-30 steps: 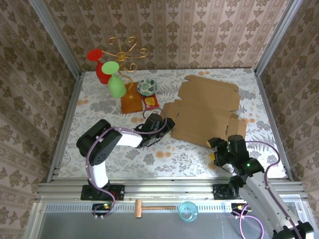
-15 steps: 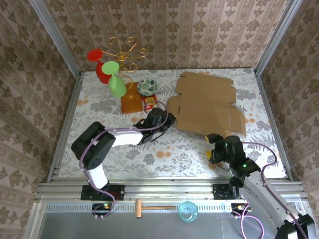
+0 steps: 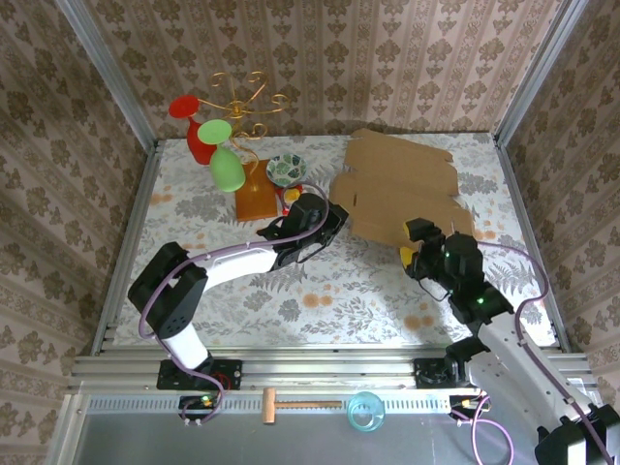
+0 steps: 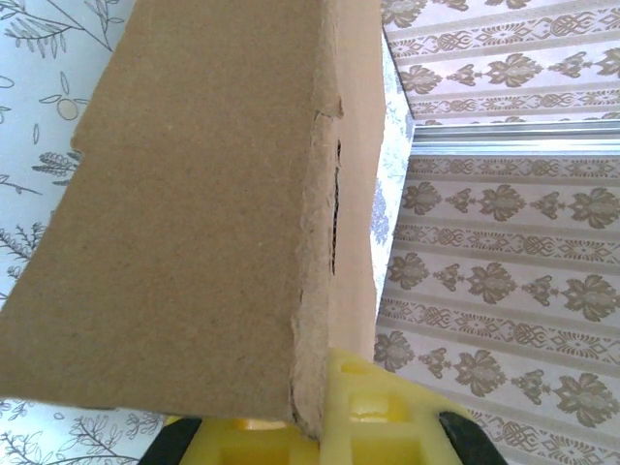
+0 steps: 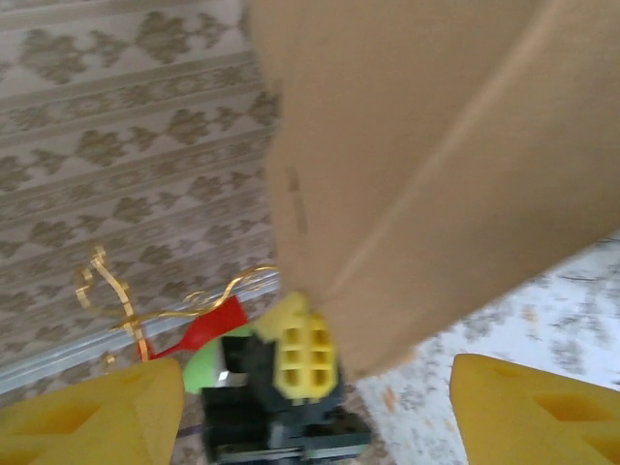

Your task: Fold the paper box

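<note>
Two sets of jaws work the cardboard box [image 3: 402,184]: the left jaws pinch its edge, the sheet stretching away beyond them; the right jaws gape wide, the box just ahead.

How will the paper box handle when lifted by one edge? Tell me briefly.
Probably light: the left gripper holds the paper box up by one edge. Likely stiff across panels yet hinging at creases, so flaps may swing. Its ragged edge suggests hard pinching could crush it.

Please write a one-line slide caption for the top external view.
Left gripper holds the paper box by its left edge; right gripper open at the near edge.
</note>
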Tool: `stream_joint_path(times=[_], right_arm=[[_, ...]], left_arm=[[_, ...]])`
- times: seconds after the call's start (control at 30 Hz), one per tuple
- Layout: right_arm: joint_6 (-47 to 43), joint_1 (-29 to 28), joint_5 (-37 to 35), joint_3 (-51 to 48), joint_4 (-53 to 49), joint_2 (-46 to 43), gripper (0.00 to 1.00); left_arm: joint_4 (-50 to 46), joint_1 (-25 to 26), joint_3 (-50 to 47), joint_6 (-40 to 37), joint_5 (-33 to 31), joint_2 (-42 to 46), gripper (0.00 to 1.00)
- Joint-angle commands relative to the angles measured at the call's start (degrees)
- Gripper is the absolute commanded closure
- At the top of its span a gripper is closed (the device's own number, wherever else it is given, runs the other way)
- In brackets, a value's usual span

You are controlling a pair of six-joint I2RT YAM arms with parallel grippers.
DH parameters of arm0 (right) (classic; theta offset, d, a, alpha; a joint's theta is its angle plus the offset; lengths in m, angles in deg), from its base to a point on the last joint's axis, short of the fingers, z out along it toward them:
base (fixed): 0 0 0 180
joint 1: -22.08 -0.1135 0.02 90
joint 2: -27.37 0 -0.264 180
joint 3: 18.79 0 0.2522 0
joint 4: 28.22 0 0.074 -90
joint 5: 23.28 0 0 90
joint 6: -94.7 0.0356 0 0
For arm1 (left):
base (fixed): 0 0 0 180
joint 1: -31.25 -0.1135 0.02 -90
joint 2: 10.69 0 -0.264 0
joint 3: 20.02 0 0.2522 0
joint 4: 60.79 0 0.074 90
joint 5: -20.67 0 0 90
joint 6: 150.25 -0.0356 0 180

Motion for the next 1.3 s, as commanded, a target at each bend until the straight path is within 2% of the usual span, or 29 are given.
stream_joint_path(times=[0.0, 0.13, 0.23, 0.33, 0.43, 0.5, 0.77, 0.83, 0.87, 0.97, 1.0, 1.1, 1.2, 1.23, 1.27], right_arm=[[0.0, -0.7, -1.2, -0.1, 1.1, 3.1, 0.29], [0.8, -1.3, -1.6, 0.7, -1.0, 3.3, 0.3], [0.6, -2.7, -4.6, 2.7, -8.2, -1.0, 0.28], [2.1, -5.0, -6.4, 2.0, -10.8, -3.5, 0.26], [5.2, -7.3, -8.0, -1.3, -8.9, -2.1, 0.27], [7.1, -8.1, -10.9, -4.0, -1.8, 0.5, 0.27], [5.3, -7.4, -11.4, 0.9, 5.7, 12.3, 0.3], [4.8, -6.6, -12.0, 1.0, 8.1, 14.1, 0.37], [4.2, -6.0, -11.8, 1.6, 8.8, 15.1, 0.46], [1.2, -3.4, -10.6, 6.2, 6.5, 16.9, 0.87], [-0.7, -2.5, -10.6, 9.2, 4.1, 17.1, 1.0], [-8.2, -0.9, -12.6, 23.6, -10.7, 17.4, 1.0], [-13.1, -0.5, -16.8, 38.5, -23.1, 19.3, 1.0], [-13.9, -0.3, -17.5, 43.3, -26.0, 20.4, 1.0], [-14.1, -0.1, -17.7, 47.3, -28.6, 21.5, 1.0]], left_arm=[[-2.1, 0.0, 2.5, 1.0, 1.1, 1.9, 1.0], [-3.5, -0.6, 3.2, 0.4, 2.2, 2.4, 1.0], [-3.6, -1.2, 3.0, 0.4, 2.6, 2.6, 1.0], [-3.5, -1.6, 3.2, 0.4, 3.3, 2.7, 1.0], [-4.2, -1.9, 3.6, 0.4, 3.9, 2.8, 1.0], [-4.4, -2.0, 3.6, 1.0, 4.4, 3.0, 1.0], [-5.5, -2.5, 4.4, 1.0, 5.5, 3.6, 1.0], [-5.9, -2.5, 4.5, 0.9, 5.8, 4.0, 1.0], [-6.1, -2.6, 4.4, 0.9, 6.0, 4.2, 1.0], [-7.0, -2.7, 4.6, 0.5, 6.8, 4.9, 1.0], [-7.9, -3.0, 5.0, -0.3, 7.2, 5.5, 0.98], [-15.7, -3.7, 9.1, -6.7, 7.2, 8.7, 0.64], [-27.4, -3.9, 15.2, -17.1, 2.7, 14.2, 0.37], [-30.3, -3.9, 16.9, -19.9, 0.8, 16.1, 0.32], [-32.3, -4.0, 18.4, -22.3, -0.5, 17.7, 0.31]])
